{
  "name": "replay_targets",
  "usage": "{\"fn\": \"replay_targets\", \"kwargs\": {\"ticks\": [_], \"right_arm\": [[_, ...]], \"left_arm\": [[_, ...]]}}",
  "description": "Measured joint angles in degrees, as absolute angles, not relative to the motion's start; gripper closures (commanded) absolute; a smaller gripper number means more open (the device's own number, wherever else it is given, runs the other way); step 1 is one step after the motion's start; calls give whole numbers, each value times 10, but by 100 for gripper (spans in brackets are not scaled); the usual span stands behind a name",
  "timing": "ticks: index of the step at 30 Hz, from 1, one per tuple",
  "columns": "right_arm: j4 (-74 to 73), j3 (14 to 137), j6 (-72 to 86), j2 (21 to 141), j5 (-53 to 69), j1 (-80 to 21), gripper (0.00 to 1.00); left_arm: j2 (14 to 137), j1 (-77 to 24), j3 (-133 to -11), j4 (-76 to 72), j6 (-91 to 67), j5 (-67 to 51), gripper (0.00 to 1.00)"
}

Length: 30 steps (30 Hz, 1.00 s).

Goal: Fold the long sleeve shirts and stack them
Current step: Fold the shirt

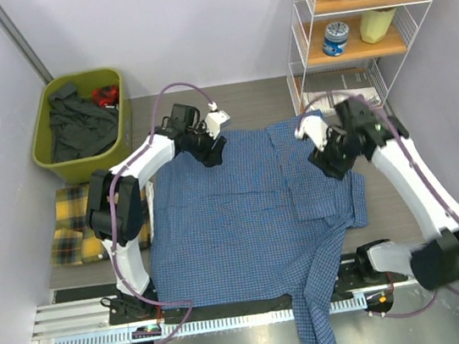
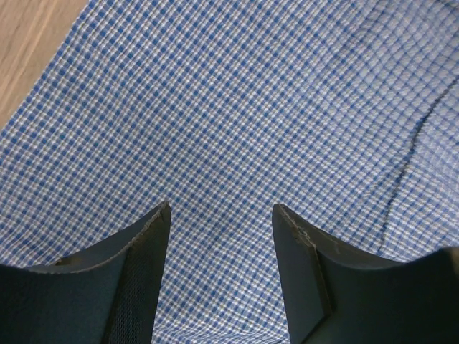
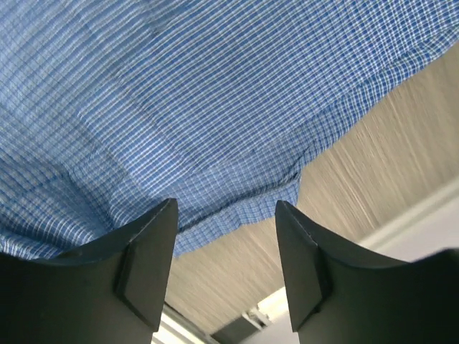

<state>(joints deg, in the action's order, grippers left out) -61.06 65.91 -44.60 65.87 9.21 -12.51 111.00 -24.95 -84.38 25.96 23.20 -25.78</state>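
The blue checked shirt [image 1: 255,228] lies spread flat on the table, one sleeve hanging over the near edge. It fills the left wrist view [image 2: 237,107] and the upper part of the right wrist view [image 3: 179,100]. The yellow plaid shirt [image 1: 71,233] lies folded at the table's left edge, behind the left arm. My left gripper [image 1: 212,151] is open and empty, just above the shirt's far left corner. My right gripper [image 1: 331,162] is open and empty, above the shirt's far right edge, with bare table [image 3: 344,179] beyond the cloth.
An olive bin [image 1: 82,124] with dark clothes stands at the far left. A white wire shelf [image 1: 363,25] with books, a tin and a bottle stands at the far right. A metal rail [image 1: 233,317] runs along the near edge.
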Motion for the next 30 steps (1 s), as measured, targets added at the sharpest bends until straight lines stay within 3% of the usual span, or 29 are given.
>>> {"fn": "replay_targets", "kwargs": {"ticks": [3, 4, 9, 17, 23, 28, 29, 30], "right_arm": [[-613, 712, -455, 755, 168, -62, 24], [-614, 710, -457, 768, 180, -57, 24], [-590, 606, -463, 780, 194, -115, 12], [-474, 439, -468, 761, 114, -205, 9], [-402, 418, -471, 787, 65, -209, 47], [-371, 419, -477, 793, 42, -209, 69], [-371, 420, -477, 792, 41, -209, 86], [-373, 423, -479, 790, 41, -209, 95]], "left_arm": [[1106, -249, -842, 265, 219, -272, 36], [1102, -253, -839, 266, 216, -275, 36], [1075, -261, -807, 267, 213, -277, 32], [1017, -231, -737, 268, 215, -270, 30], [1004, -225, -704, 270, 229, -253, 32], [1004, -202, -702, 274, 232, -243, 35], [1005, -195, -702, 275, 232, -242, 36], [1005, -189, -702, 277, 232, -240, 37]]}}
